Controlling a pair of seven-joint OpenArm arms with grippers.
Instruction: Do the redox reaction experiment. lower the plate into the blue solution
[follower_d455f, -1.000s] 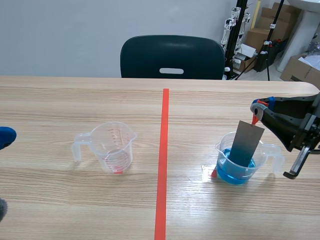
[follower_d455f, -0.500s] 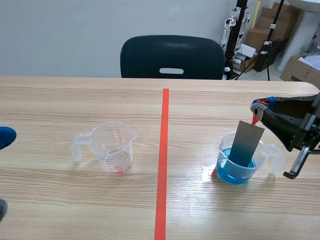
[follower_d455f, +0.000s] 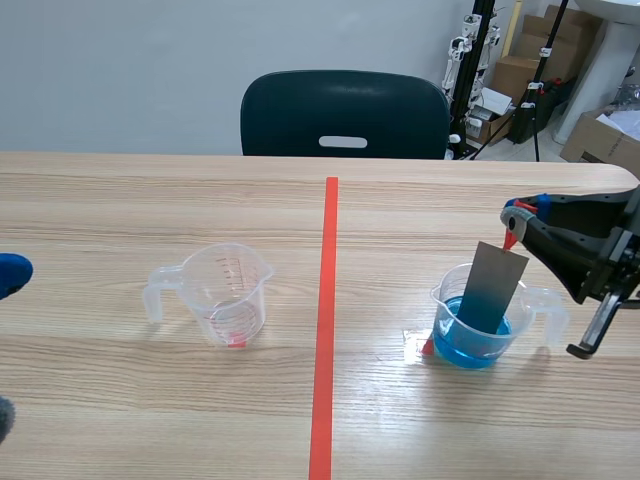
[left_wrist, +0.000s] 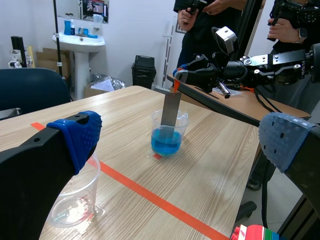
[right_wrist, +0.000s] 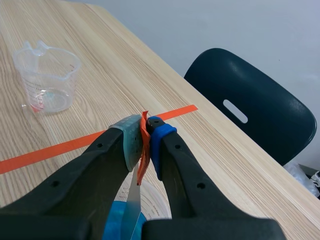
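Desk (follower_d455f: 120, 200) with an orange-red tape line (follower_d455f: 325, 330) running near to far at its middle. Right of the line stands a clear measuring beaker (follower_d455f: 548, 312) holding blue solution (follower_d455f: 470, 345). A grey metal plate (follower_d455f: 492, 290) leans in it, tilted, its lower end in the blue solution and its upper part rising above the rim. The right jaws, coming in from the right, are pressed together on an orange-red tab (right_wrist: 144, 150) at the plate's top edge. Left of the line, well apart, stands a second clear measuring cup (follower_d455f: 225, 295) with red graduations, its handle pointing left. The left jaws are spread wide at the near left edge, blue dotted pads (left_wrist: 77, 137) showing, with nothing between them. A dark chair (follower_d455f: 345, 110) stands at the far side.
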